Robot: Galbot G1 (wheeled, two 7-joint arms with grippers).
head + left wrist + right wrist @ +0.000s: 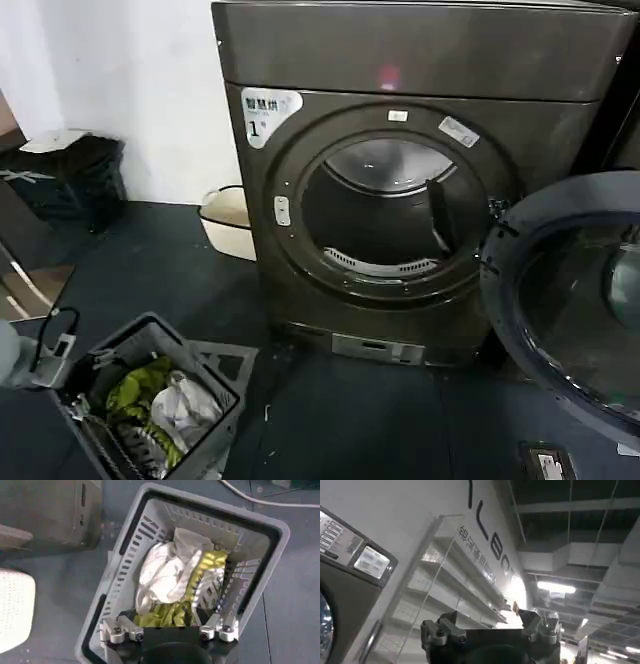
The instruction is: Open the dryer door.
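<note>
The dryer (400, 60), dark grey-brown with a white "1" sticker, stands ahead of me. Its round opening (385, 215) is uncovered and the drum shows inside. The dryer door (565, 300) has swung wide to the right and hangs there, with its chrome rim and dark glass turned toward me. My left gripper (170, 630) hovers open over a laundry basket at the lower left, far from the door, with nothing between its fingers. My right gripper (490, 625) is open too, holds nothing, and points up at wall shelves and the ceiling.
A grey laundry basket (130, 335) with white and yellow-green clothes sits on the dark floor at the front left. A cream tub (228, 220) stands left of the dryer and a black crate (65, 175) by the wall. A neighbouring dark machine (625, 130) borders the right.
</note>
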